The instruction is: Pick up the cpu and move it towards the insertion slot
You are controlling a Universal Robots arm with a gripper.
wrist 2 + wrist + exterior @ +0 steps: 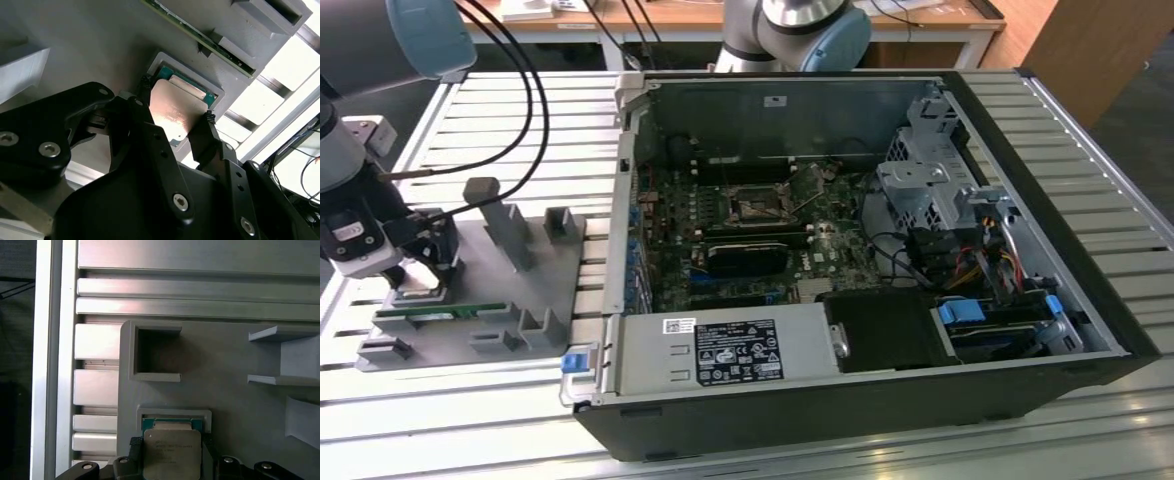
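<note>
Exterior view: gripper (424, 280) low over the tray (520, 290) at the exterior view's left, slot (755, 208) well apart toward its right

Second wrist view: fingers (212, 135) clamp two opposite edges of the cpu (175, 112)

First wrist view: cpu at its pocket (172, 413)

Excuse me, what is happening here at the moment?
The robot's gripper is down at the grey holder on the exterior view's left, closed on two opposite edges of the cpu, which is at its nest there. The insertion slot, inside the open computer case, is some way off.
</note>
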